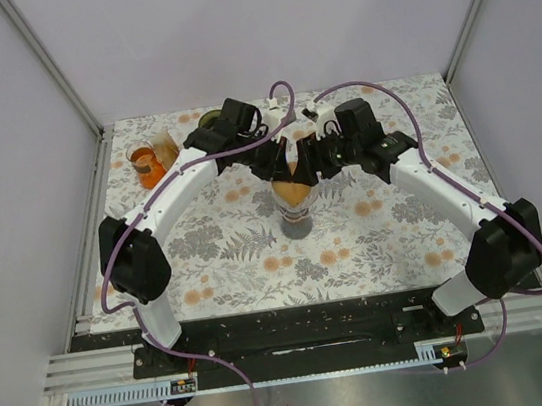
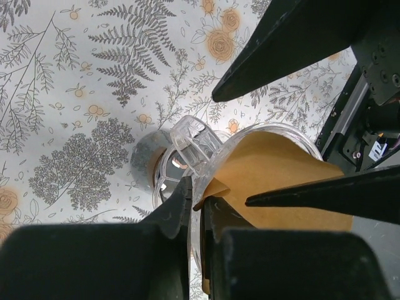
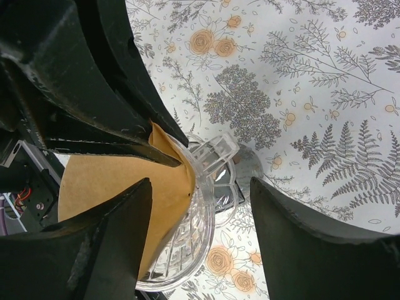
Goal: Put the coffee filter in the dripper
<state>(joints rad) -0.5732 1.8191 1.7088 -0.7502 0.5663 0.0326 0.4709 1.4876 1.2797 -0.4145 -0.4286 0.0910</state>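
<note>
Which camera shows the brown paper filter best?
The left wrist view: the filter sits big and clear in the dripper, its edge pinched by the left gripper. The right wrist view hides part of it; the top view shows a tiny brown patch.

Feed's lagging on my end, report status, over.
Left gripper shut on coffee filter edge. Right gripper open, straddling dripper rim. Coffee filter inside dripper; nothing else in the way.

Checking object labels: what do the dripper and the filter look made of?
The dripper is clear, glossy and ribbed: plastic or glass, I can't tell which. The coffee filter looks like thin matte brown paper, with a folded edge.
</note>
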